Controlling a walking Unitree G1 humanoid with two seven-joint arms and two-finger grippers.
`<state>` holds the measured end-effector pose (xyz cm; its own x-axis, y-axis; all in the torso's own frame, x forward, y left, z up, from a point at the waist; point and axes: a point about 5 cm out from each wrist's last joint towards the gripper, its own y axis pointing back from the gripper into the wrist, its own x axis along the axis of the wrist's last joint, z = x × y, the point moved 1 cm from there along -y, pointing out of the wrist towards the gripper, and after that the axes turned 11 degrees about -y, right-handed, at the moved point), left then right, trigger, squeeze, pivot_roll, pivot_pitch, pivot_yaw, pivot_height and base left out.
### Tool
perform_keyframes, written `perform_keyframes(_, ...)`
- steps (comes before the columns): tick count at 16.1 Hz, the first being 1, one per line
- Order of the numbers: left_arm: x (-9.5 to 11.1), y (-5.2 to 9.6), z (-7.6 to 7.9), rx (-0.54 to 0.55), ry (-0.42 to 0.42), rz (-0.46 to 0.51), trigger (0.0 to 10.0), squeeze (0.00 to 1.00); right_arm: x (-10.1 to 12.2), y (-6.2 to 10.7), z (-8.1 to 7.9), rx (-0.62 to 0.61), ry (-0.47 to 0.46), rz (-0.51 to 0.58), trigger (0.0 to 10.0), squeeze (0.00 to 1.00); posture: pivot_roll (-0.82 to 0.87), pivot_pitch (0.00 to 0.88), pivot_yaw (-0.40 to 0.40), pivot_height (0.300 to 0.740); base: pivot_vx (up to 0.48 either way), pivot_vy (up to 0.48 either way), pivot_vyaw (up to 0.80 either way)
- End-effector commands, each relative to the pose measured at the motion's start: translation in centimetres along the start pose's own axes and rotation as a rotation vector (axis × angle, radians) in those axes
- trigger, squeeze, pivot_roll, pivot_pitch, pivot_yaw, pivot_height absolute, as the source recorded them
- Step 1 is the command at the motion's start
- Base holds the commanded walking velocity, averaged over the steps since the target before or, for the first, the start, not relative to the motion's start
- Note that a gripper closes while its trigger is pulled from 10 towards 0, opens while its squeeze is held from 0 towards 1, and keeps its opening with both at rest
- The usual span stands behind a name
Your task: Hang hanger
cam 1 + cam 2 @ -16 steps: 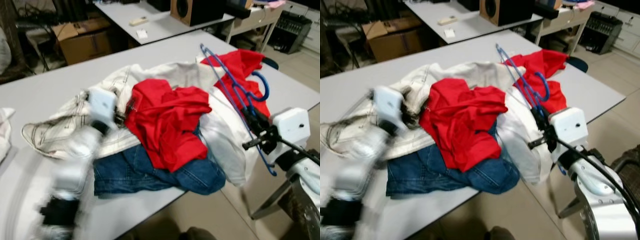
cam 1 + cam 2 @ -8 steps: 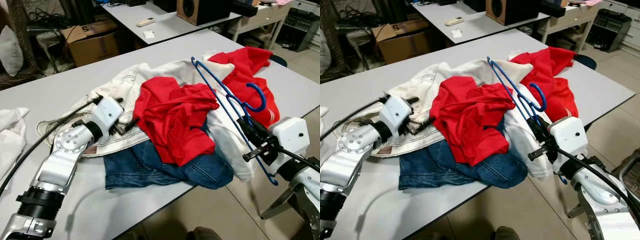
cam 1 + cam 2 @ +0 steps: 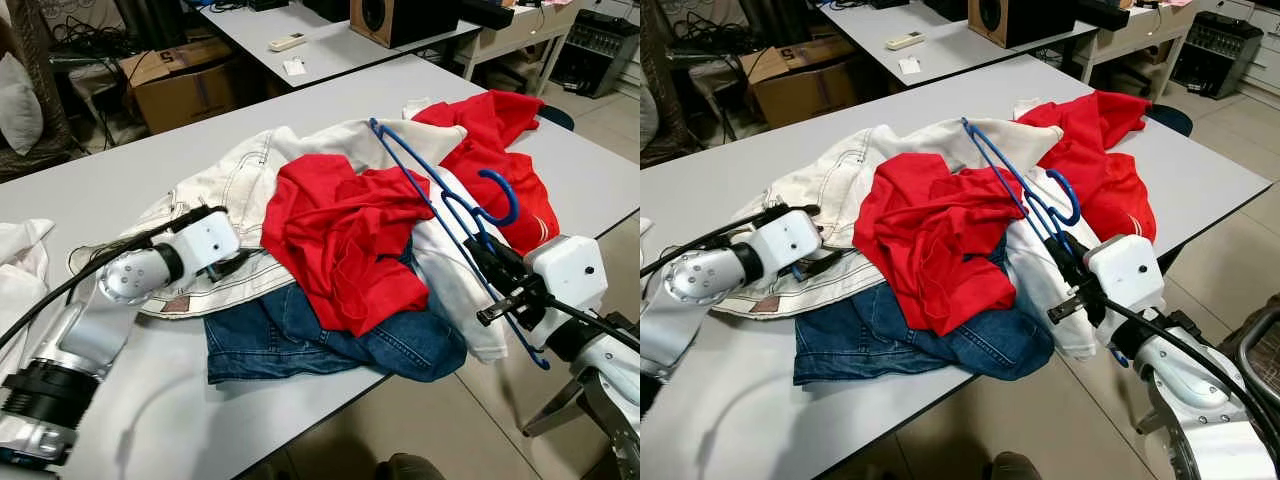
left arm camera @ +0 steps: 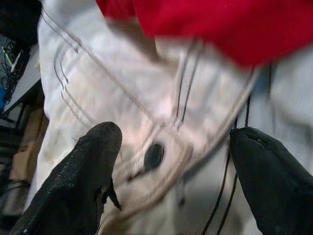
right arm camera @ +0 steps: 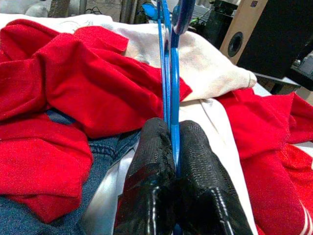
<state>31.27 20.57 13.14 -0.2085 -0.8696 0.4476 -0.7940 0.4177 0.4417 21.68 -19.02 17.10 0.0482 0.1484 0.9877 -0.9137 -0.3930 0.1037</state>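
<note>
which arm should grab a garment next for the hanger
Left, probably. The left claw is open right over the white jacket, while the right claw is shut on the blue hanger, so it is busy.

surface [image 3: 120, 185]: long, pale grey, running across the view.
second table [image 3: 330, 40]: grey, behind the surface, almost touching it.
on second table: wooden speaker [image 3: 385, 15], a remote [image 3: 282, 42], a small white card [image 3: 293, 67].
box [image 3: 190, 80]: brown cardboard, open, on the floor left of the second table.
floor [image 3: 440, 420]: beige tiles with dark seams.
far right: a white desk [image 3: 520, 40], dark equipment [image 3: 600, 45] beside it.
light: even, indoor.
</note>
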Motion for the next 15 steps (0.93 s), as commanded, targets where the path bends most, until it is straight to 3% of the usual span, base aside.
perform_keyframes(1,-0.2,0.1,-0.6,0.017,-0.048,-0.016,10.0,0.0,0.5,-0.1,-0.1,0.015,0.025,0.021,10.0,0.0,-0.16,0.0,0.086,0.74,0.0,0.0,0.0)
perform_keyframes(4,-0.1,-0.3,0.0,-0.002,-0.083,-0.006,10.0,0.0,0.4,-0.4,-0.1,0.014,0.029,0.023,10.0,0.0,-0.17,0.0,0.088,0.74,0.0,0.0,0.0)
perform_keyframes(7,0.5,-1.4,-0.8,0.096,-0.086,-0.006,10.0,0.0,0.5,-0.7,-0.2,0.012,0.03,0.033,10.0,0.0,-0.17,0.0,0.092,0.74,0.0,0.0,0.0)
perform_keyframes(13,-1.4,-2.2,-2.5,0.164,-0.18,-0.16,10.0,0.0,0.4,-1.0,-0.2,0.008,0.044,0.034,10.0,0.0,-0.17,0.0,0.094,0.74,0.0,0.0,0.0)
perform_keyframes(15,-0.9,-2.0,-3.3,0.234,-0.137,-0.106,10.0,0.0,0.5,-1.1,-0.2,0.004,0.043,0.039,10.0,0.0,-0.16,0.0,0.093,0.74,0.0,0.0,0.0)
